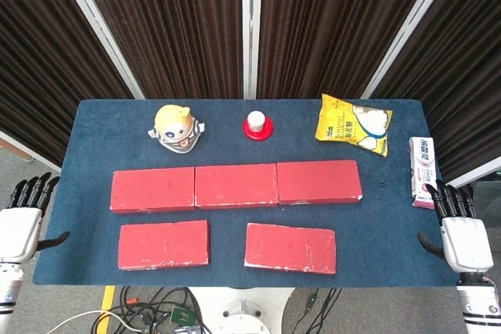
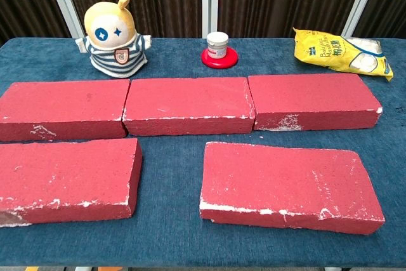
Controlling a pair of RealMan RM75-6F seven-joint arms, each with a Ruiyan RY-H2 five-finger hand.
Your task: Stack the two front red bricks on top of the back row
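Three red bricks lie end to end as the back row across the blue table. In front of it lie two more red bricks flat, apart from each other: the front left brick and the front right brick. My left hand is off the table's left edge, fingers spread, holding nothing. My right hand is off the right edge, also spread and empty. Neither hand shows in the chest view.
At the back stand a yellow-headed plush toy, a small white jar on a red lid and a yellow snack bag. A toothpaste box lies by the right edge. Cables run under the table's front edge.
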